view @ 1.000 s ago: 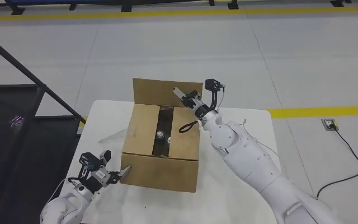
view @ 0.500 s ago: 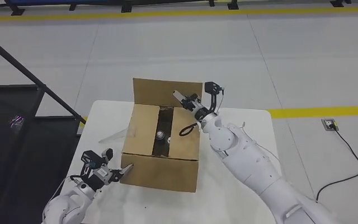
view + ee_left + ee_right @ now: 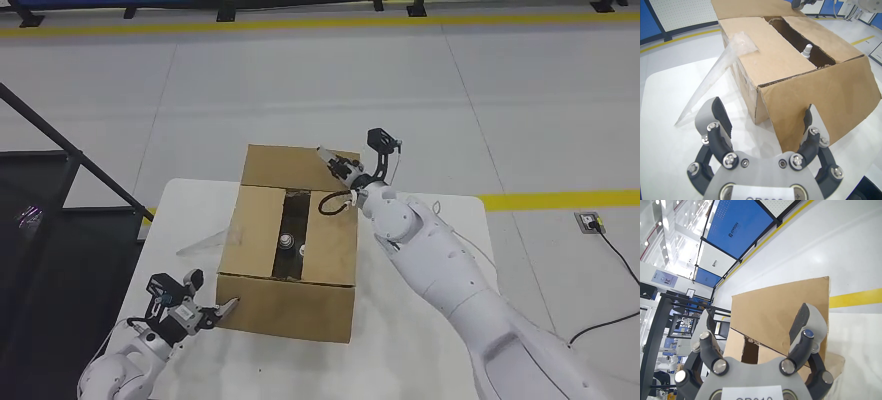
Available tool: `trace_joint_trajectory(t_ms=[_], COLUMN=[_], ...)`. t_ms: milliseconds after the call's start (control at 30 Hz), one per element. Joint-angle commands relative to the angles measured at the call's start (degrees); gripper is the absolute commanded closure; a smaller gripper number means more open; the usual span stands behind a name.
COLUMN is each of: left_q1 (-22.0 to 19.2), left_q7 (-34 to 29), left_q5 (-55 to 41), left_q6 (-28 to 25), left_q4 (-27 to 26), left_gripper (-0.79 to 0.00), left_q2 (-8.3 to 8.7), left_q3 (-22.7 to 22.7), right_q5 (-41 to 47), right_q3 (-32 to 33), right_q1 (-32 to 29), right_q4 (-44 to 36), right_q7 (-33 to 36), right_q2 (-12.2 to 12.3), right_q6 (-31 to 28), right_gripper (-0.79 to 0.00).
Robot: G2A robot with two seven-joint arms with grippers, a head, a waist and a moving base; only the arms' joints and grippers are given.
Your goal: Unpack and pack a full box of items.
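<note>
- Looking down from the top view, you have the brown cardboard box [image 3: 290,250] in the middle of the white table [image 3: 430,330]. Two top flaps are folded in with a dark slot between them.
- The far flap [image 3: 290,165] leans outward. The near flap [image 3: 819,106] hangs down over the front face.
- A white bottle cap [image 3: 287,240] sits in the slot. The left wrist view adds its nozzle shape and the slot's torn edges.
- The left gripper [image 3: 205,312] is at the box's near-left corner with its fingers spread. The left wrist view puts the hanging flap's side edge between them, nothing pinched.
- The right gripper [image 3: 335,160] is at the far flap's top edge with its fingers spread wide. The right wrist view has the flap's face behind them. You can't tell contact from either view.
- A clear plastic strip [image 3: 715,75] is stuck to the left top flap and trails down to the table. The left wrist view gives you its full run.
</note>
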Motion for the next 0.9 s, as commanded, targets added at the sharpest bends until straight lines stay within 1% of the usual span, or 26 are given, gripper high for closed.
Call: trace_joint_trajectory(t_ms=[0, 133, 267, 400, 500, 633, 700, 767, 867], left_q1=[0.3, 0.7, 0.8, 1.2, 1.0, -0.8, -1.9, -3.4, -6.1], left_q7=[0.3, 0.5, 1.2, 2.6, 2.7, 0.1, -1.0, -1.6, -1.9], left_q5=[-0.1, -0.3, -0.9, -3.1, -6.5, -11.2, -10.5, -9.4, -6.3], left_q6=[0.1, 0.6, 0.9, 1.6, 4.2, 10.3, 13.1, 15.9, 19.1], left_q4=[-0.3, -0.3, -0.2, -0.5, -0.3, 1.0, 1.3, 2.2, 4.4], left_gripper=[-0.785, -0.785, -0.785, -0.785, -0.785, -0.785, -0.785, -0.785, -0.785], left_q2=[0.04, 0.11, 0.15, 0.2, 0.12, -0.2, -0.37, -0.58, -0.99], left_q3=[-0.3, -0.6, -1.1, -2.6, -4.2, -5.0, -4.2, -3.0, 0.0], right_q5=[0.5, 1.5, 1.5, 2.1, 2.9, 5.2, 6.7, 8.7, 12.4], right_q3=[-0.2, -0.2, -0.2, 0.7, 1.7, 3.7, 4.8, 6.0, 7.8], right_q1=[0.8, 2.1, 3.0, 3.4, 3.5, 3.0, 2.6, 2.0, 1.1], right_q4=[2.5, 6.6, 9.7, 11.6, 12.5, 12.8, 12.5, 11.9, 10.4], right_q7=[1.1, 4.4, 7.5, 7.2, 6.9, 8.6, 11.2, 15.8, 25.4], right_q2=[-1.1, -2.7, -3.9, -4.4, -4.4, -4.0, -3.7, -3.3, -2.5], right_q6=[-0.2, -1.2, -2.2, -5.2, -8.9, -16.1, -19.9, -23.8, -29.5], right_gripper=[-0.785, -0.785, -0.785, -0.785, -0.785, -0.785, -0.785, -0.785, -0.785])
